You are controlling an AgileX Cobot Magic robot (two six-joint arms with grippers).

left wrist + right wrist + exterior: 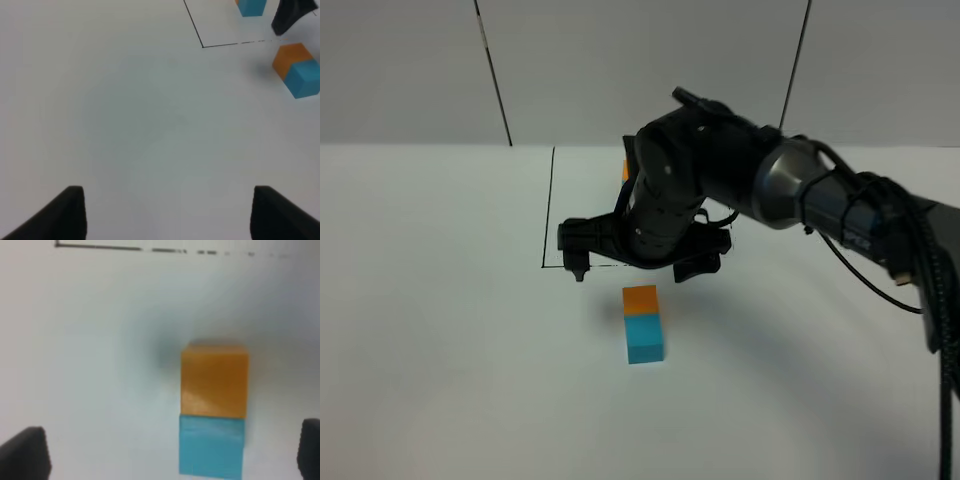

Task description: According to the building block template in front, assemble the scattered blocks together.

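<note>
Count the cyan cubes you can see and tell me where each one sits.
2. One cyan cube sits on the table touching the orange cube, outside the black outline. Another cyan cube lies inside the outline, hidden by the arm in the high view.

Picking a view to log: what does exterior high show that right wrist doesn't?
Only exterior high: the right arm itself, the right gripper open above the table, and most of the black square outline with an orange sliver behind the arm.

Only right wrist: a close look at the seam where the two cubes meet, flush.

Both: the orange cube touching the cyan cube on the white table, free of the gripper.
</note>
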